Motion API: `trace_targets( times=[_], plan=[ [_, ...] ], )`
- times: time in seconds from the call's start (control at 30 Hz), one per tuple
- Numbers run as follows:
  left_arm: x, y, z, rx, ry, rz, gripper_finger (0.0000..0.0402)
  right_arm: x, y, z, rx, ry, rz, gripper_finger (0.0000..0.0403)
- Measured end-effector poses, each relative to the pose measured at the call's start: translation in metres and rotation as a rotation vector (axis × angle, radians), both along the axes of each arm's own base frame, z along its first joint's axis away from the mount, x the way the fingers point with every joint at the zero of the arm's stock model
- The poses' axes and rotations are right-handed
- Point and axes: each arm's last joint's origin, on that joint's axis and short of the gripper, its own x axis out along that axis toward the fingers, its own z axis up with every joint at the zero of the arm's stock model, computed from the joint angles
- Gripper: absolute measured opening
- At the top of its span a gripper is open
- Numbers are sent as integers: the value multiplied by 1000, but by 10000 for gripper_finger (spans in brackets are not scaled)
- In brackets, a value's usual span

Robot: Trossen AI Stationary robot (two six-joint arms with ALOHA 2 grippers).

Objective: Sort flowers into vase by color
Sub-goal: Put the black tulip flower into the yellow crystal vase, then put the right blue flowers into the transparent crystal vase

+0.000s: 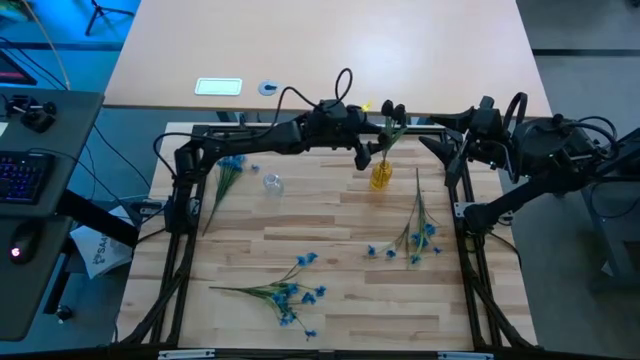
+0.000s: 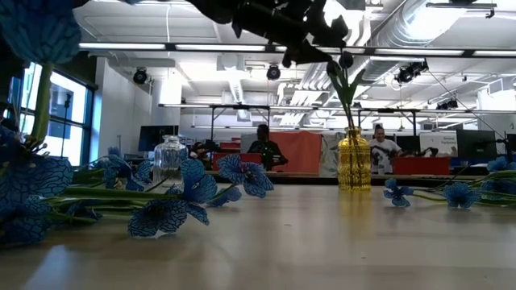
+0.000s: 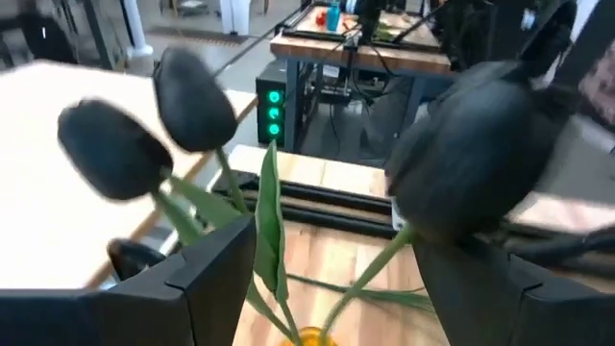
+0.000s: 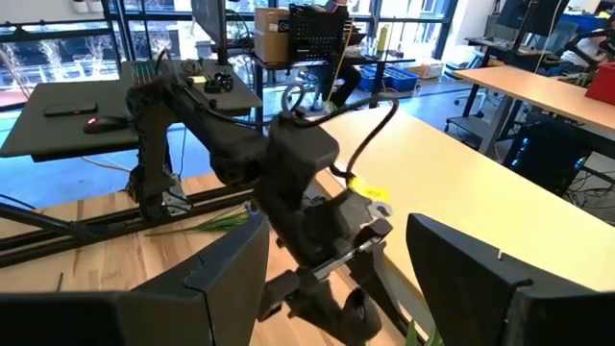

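A yellow vase [image 1: 380, 178] [image 2: 354, 159] stands at the table's far middle. Three dark tulip-like buds [image 3: 192, 96] rise from it on green stems [image 2: 345, 97]. My left gripper [image 1: 367, 152] [image 3: 332, 240] hangs open just above the vase, one finger on each side of the stems. I cannot tell whether it touches them. A clear glass vase [image 1: 272, 183] [image 2: 169, 157] stands to the left, and one blue sprig [image 1: 230, 170] lies beside it. More blue sprigs lie at the near middle [image 1: 290, 290] and on the right [image 1: 415, 238]. My right gripper [image 1: 440, 130] [image 4: 336, 231] waits open at the far right.
A dark metal frame [image 1: 465, 200] borders the wooden table. The left arm [image 4: 279, 163] reaches across the far edge. A light desk [image 1: 330, 50] lies beyond the table, and a keyboard [image 1: 25, 175] sits to the left. People [image 2: 262, 145] sit in the room behind.
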Motion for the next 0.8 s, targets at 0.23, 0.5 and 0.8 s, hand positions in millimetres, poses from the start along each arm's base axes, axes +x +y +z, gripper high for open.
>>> trace_targets(
  times=[0.23,0.5,0.8],
  plan=[
    [-2,-13,-6,62,128,-16,267,0,0,0,-2,5,0,243],
    [-24,-20,2,32,354,-44,267,0,0,-2,-2,18,3,243],
    [-71,-19,-2,-77,719,24,267,-1,-1,-4,-13,47,1,243]
  ],
)
